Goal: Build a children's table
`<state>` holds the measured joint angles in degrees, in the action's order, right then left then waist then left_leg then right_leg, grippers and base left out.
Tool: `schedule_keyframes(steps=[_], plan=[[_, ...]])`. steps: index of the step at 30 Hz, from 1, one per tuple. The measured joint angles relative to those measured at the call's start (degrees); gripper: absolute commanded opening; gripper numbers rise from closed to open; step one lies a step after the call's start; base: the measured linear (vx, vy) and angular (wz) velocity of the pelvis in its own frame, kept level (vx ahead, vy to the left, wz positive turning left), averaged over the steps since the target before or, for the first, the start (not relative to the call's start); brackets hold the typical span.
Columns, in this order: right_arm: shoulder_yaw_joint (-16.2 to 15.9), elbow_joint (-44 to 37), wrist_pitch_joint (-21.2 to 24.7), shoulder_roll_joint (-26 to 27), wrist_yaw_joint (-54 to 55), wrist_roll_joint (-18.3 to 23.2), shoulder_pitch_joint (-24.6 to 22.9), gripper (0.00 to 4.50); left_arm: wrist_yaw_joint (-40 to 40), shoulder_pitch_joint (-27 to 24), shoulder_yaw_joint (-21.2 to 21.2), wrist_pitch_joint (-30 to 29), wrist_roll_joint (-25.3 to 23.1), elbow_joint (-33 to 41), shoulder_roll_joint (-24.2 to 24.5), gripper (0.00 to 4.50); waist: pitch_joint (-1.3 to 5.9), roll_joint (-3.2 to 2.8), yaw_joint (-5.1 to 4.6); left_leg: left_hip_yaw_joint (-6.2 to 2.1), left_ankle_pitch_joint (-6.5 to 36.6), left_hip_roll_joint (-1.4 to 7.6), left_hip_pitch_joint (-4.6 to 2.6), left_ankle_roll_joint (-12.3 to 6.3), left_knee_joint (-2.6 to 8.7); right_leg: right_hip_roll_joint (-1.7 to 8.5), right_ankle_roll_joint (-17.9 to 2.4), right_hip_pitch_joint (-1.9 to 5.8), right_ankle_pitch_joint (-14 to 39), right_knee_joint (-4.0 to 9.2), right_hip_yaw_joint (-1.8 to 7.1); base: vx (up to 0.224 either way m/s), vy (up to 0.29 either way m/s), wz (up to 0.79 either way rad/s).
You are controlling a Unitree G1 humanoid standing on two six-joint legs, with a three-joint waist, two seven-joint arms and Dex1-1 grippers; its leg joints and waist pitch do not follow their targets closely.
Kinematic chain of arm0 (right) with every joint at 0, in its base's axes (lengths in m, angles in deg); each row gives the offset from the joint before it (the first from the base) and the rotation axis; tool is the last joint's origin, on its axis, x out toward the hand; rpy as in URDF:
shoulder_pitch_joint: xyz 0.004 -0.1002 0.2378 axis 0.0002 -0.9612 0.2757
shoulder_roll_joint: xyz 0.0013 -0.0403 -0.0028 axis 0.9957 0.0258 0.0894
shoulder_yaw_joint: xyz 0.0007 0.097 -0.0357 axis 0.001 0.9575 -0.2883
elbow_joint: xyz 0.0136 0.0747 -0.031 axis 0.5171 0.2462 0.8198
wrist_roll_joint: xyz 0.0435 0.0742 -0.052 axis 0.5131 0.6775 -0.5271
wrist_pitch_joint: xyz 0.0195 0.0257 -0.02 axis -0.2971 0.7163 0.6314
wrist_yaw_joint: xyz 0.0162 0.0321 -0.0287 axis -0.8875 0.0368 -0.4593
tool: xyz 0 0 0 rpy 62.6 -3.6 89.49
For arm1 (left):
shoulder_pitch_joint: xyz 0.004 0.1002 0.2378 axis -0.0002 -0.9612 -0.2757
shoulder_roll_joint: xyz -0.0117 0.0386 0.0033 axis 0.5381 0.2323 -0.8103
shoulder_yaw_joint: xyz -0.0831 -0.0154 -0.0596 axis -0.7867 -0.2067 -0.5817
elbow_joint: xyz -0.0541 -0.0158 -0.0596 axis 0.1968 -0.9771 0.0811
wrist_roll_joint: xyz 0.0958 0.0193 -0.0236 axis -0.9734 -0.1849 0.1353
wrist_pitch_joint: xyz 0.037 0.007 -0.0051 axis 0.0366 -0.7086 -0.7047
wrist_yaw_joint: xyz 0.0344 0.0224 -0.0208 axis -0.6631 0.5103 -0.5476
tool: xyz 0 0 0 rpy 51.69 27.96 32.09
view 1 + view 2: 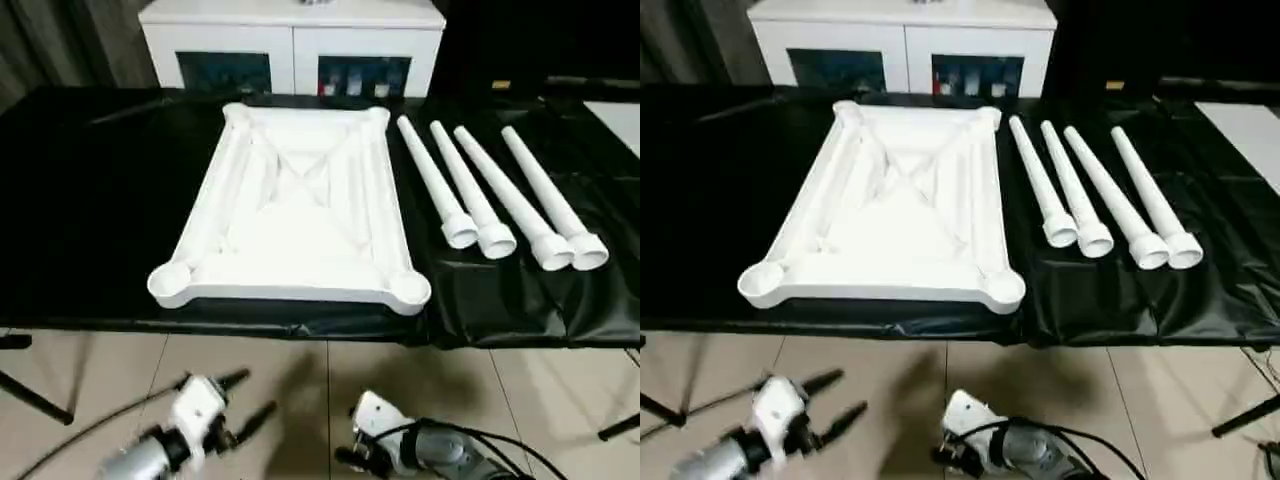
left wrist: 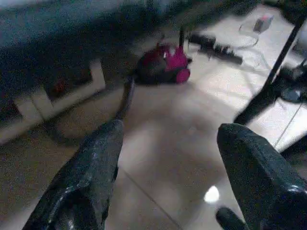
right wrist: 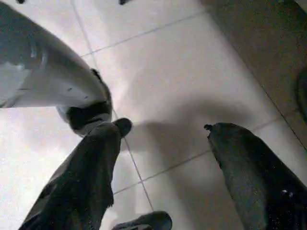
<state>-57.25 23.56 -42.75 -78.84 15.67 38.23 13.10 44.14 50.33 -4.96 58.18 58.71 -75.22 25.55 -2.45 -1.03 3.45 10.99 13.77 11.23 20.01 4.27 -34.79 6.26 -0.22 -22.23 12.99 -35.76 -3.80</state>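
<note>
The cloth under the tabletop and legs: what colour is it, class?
Black; the cloth is glossy and wrinkled, best seen in the left eye view.

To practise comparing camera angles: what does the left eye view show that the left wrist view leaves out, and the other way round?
Left eye view: the upside-down tabletop on the black-covered table, four legs lying beside it on the robot's right, and a white cabinet behind. Left wrist view: a pink and dark object on the floor and a black stand pole. Both: the left end effector, fingers open and empty, over the pale tiles.
</note>
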Motion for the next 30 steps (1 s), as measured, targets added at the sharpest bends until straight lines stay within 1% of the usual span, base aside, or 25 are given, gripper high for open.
schedule_keyframes(steps=[1, 3, 5, 6, 7, 8, 10, 11, 12, 13, 14, 16, 17, 19, 20, 21, 22, 23, 24, 25, 27, 28, 30], plan=[[-0.06, -0.01, -0.24, 0.04, -0.2, -0.14, 0.04, 3.27, 0.47, -0.3, -0.17, -0.43, 0.73, 1.63, 0.3, 3.51, 0.0, 0.0, 0.0, 0.17, 0.0, 0.09, -0.03, 0.0, 0.0, 0.0, 0.0, -0.01, 0.0, -0.02, 0.02, 0.0, 0.0, 0.0], [-0.01, 0.08, -1.62, 0.25, -1.69, -0.17, 0.07, 3.27, 2.42, -2.39, -0.18, -2.58, 3.08, 8.64, 2.38, 3.51, 0.01, 0.17, -0.04, 0.33, 0.0, 0.25, -0.03, 0.01, -0.02, -0.07, 0.0, -0.06, 0.0, -0.06, 0.02, 0.0, 0.0, 0.0], [0.5, -0.19, -3.05, 0.07, -5.15, 1.03, 0.32, 3.27, 3.69, -3.13, -0.47, -4.4, 5.17, 14.17, 4.18, 3.51, 0.02, 0.17, 0.04, 0.43, 0.0, 0.31, -0.02, 0.02, -0.01, -0.08, 0.0, -0.09, 0.0, -0.1, 0.02, 0.0, 0.0, 0.0], [0.4, -8.38, 0.21, -1.49, -11.26, 5.52, -1.47, 3.27, 4.24, -3.59, -0.56, -5.6, 6.18, 17.08, 4.84, 3.51, -0.2, 0.08, 0.08, 0.45, 0.0, 0.33, 0.04, 0.01, -0.12, -0.09, 0.0, -0.14, 0.0, -0.19, 0.03, 0.0, 0.0, 0.0], [0.58, -14.95, 3.09, -3.18, -15.79, 9.45, -1.57, 3.27, 4.68, -4.03, -0.47, -6.39, 6.93, 18.87, 5.56, 3.51, -0.37, -0.05, 0.11, 0.51, -0.01, 0.32, 0.1, 0.0, -0.13, -0.09, 0.01, -0.22, -0.05, -0.19, 0.14, 0.0, 0.0, 0.0], [1.53, -25.91, 6.9, -6.07, -21.9, 15.43, -1.05, 3.27, 5.32, -4.4, -0.46, -7.36, 7.61, 21.08, 6.29, 3.51, -0.53, -0.09, 0.05, 0.6, -0.03, 0.3, 0.13, -0.03, -0.19, -0.09, 0.23, -0.34, -0.19, -0.24, 0.28, 0.0, 0.0, 0.0], [3.14, -45.44, 17.2, -10.86, -30.76, 26.51, 0.29, 3.27, 6.42, -5.85, -0.25, -9.71, 9.63, 25.94, 7.97, 3.51, -0.55, 0.18, 0.15, 0.58, -0.05, 0.38, 0.13, -0.06, -0.25, -0.19, 0.35, -0.41, -0.24, -0.34, 0.3, 0.0, 0.0, 0.0], [4.89, -52.42, 20.07, -12.12, -33.52, 30.64, 2.5, 3.27, 6.84, -6.35, -0.23, -10.38, 10.16, 27.49, 8.75, 3.51, -0.27, 0.41, 0.28, 0.55, -0.05, 0.57, 0.03, -0.05, -0.21, -0.48, 0.36, -0.37, -0.22, -0.33, 0.32, 0.0, 0.0, 0.0], [5.52, -56.31, 22.86, -12.63, -34.78, 33.47, 3.56, 3.27, 7.09, -6.59, -0.22, -11.39, 10.98, 28.53, 9.12, 3.51, 0.03, 0.59, 0.39, 0.5, -0.07, 0.77, 0.0, 0.01, -0.22, -0.75, 0.38, -0.39, -0.18, -0.32, 0.32, 0.0, 0.0, 0.0], [5.47, -60.14, 25.28, -12.92, -36.26, 35.83, 3.73, 3.27, 7.57, -7.28, -0.21, -12.17, 11.75, 30.28, 9.92, 3.51, 0.14, 0.7, 0.58, 0.38, -0.08, 0.94, -0.02, 0.04, -0.14, -1.01, 0.36, -0.41, -0.13, -0.3, 0.31, 0.0, 0.0, 0.0], [4.81, -62.97, 27.94, -12.99, -37.69, 38.34, 3.43, 3.27, 7.91, -7.98, -0.24, -13.26, 12.54, 32.01, 10.64, 3.51, 0.38, 1.08, 0.97, 0.29, -0.13, 1.21, -0.05, 0.17, -0.12, -1.25, 0.35, -0.4, -0.03, -0.31, 0.23, 0.037, -0.054, -0.06], [3.85, -64.03, 30.46, -13.07, -38.93, 40.13, 2.49, 3.27, 7.99, -8.17, -0.26, -14.21, 13.57, 33.26, 10.81, 3.51, 0.43, 1.17, 1.66, 0.31, -0.19, 1.41, -0.02, 0.54, -0.1, -1.4, 0.32, -0.52, -0.02, -0.28, 0.21, 0.018, -0.027, -0.03], [3.48, -64.57, 32.06, -13.48, -39.61, 41.32, 2.01, 3.27, 7.92, -8.45, -0.5, -15.01, 14.23, 34.16, 11.06, 3.51, 0.45, 1.21, 1.79, 0.31, -0.27, 1.42, -0.04, 0.68, -0.1, -1.4, 0.31, -0.64, -0.03, -0.3, 0.21, 0.0, 0.0, 0.0], [3.59, -66.37, 35.69, -14.8, -40.42, 44.45, 1.9, 3.27, 6.86, -8.04, -1.92, -18.23, 16.81, 37.11, 12.19, 3.51, 0.1, 0.75, 1.93, 0.48, -0.35, 1.4, 0.06, 0.82, -0.11, -1.36, 0.26, -0.82, -0.18, -0.37, 0.31, 0.0, 0.0, 0.0], [4.17, -67.36, 36.75, -14.9, -40.42, 45.7, 2.15, 3.27, 5.85, -6.94, -3.79, -19.77, 18.4, 39.11, 12.82, 3.51, 0.01, 0.61, 1.93, 0.47, -0.37, 1.4, 0.03, 0.84, -0.1, -1.35, 0.27, -0.82, -0.2, -0.45, 0.32, 0.0, 0.0, 0.0], [4.56, -67.78, 37.09, -14.81, -40.25, 46.17, 2.42, 3.27, 5.26, -6.06, -4.79, -20.36, 19.04, 39.98, 12.96, 3.51, 0.01, 0.6, 1.93, 0.46, -0.37, 1.4, 0.02, 0.85, -0.08, -1.36, 0.27, -0.8, -0.2, -0.49, 0.32, 0.0, 0.0, 0.0], [6.45, -68.66, 39.47, -13.57, -37.57, 47.45, 3.32, 3.27, 2.62, -2.84, -6.28, -23.38, 21.12, 41.13, 12.49, 3.51, -0.12, 0.8, 1.9, 0.47, -0.4, 1.39, -0.01, 0.9, -0.02, -1.36, 0.26, -0.76, -0.2, -0.62, 0.34, 0.0, 0.0, 0.0], [9.08, -69.19, 41.64, -12.02, -33.55, 48.42, 5.46, 3.27, -0.89, 1.96, -8.08, -25.79, 22.64, 41.42, 11.26, 3.51, -0.3, 1.05, 1.81, 0.43, -0.59, 1.39, -0.08, 1.19, -0.02, -1.36, 0.25, -0.91, -0.21, -0.91, 0.35, -0.059, -0.037, 0.01], [10.56, -69.84, 43.11, -10.92, -30.81, 48.97, 7.21, 3.27, -3.28, 4.96, -9.24, -27.09, 23.38, 41.5, 10.31, 3.51, -0.33, 1.2, 1.73, 0.39, -0.74, 1.4, -0.08, 1.42, -0.02, -1.38, 0.21, -1.0, -0.24, -1.05, 0.35, 0.0, 0.0, 0.0], [11.49, -70.81, 44.2, -10.47, -28.96, 49.56, 8.44, 3.27, -4.91, 6.55, -9.95, -27.86, 24.08, 41.89, 10.1, 3.51, -0.27, 1.31, 1.67, 0.33, -0.78, 1.41, -0.04, 1.49, 0.01, -1.42, 0.19, -0.95, -0.25, -1.07, 0.36, 0.0, 0.0, 0.0], [14.43, -72.13, 46.09, -10.15, -23.56, 50.04, 8.99, 3.27, -9.62, 9.62, -10.68, -30.3, 24.28, 41.84, 8.48, 3.51, -0.07, 1.65, 1.57, 0.34, -0.91, 1.39, -0.27, 1.69, 0.15, -1.52, 0.22, -0.83, -0.23, -1.06, 0.51, 0.0, 0.0, 0.0], [15.39, -71.98, 46.6, -9.85, -20.87, 49.61, 8.98, 3.27, -11.66, 10.83, -10.98, -31.54, 24.3, 41.42, 7.67, 3.51, -0.08, 1.74, 1.57, 0.3, -0.95, 1.4, -0.26, 1.76, 0.19, -1.57, 0.22, -0.85, -0.23, -1.05, 0.51, 0.0, 0.0, 0.0], [17.66, -70.65, 46.98, -7.98, -12.8, 47.71, 9.06, 3.27, -17.11, 14.84, -11.2, -34.54, 23.45, 38.54, 5.31, 3.51, -0.07, 1.75, 1.54, 0.29, -1.02, 1.42, -0.16, 1.86, 0.19, -1.71, 0.23, -0.93, -0.25, -1.06, 0.58, 0.0, 0.0, 0.0]])
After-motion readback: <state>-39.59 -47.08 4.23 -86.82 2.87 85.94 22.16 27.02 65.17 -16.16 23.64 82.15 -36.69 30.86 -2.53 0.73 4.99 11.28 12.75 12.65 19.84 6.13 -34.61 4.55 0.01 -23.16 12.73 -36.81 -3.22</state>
